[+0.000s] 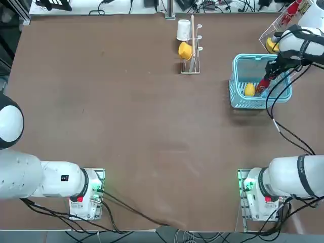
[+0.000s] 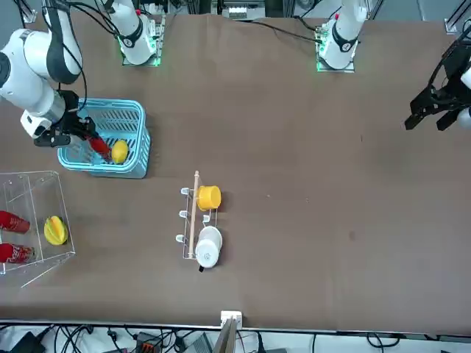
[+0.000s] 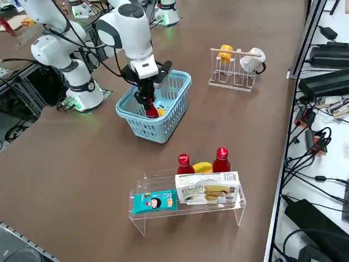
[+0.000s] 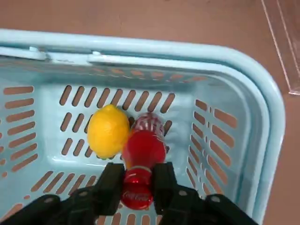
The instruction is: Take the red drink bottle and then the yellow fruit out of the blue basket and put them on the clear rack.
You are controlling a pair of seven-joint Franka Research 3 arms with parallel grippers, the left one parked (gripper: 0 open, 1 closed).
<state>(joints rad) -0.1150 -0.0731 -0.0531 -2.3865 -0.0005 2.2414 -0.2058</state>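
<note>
The red drink bottle (image 4: pixel 143 149) is in the blue basket (image 4: pixel 212 49), near the basket's middle in the wrist camera's picture, beside the yellow fruit (image 4: pixel 108 131), and from where I stand the 1st pick looks to be in hand. The right gripper (image 4: pixel 138 183) is in the basket, its 2 fingers closed on the bottle by the red cap. The basket sits towards the table's far right corner, with the clear rack (image 3: pixel 222 207) beyond it, nearer that corner. Next, I'd say, comes a lift clear of the rim without knocking the fruit, then a lowering into a free spot among the rack's other goods; the fruit would be pick 2
</note>
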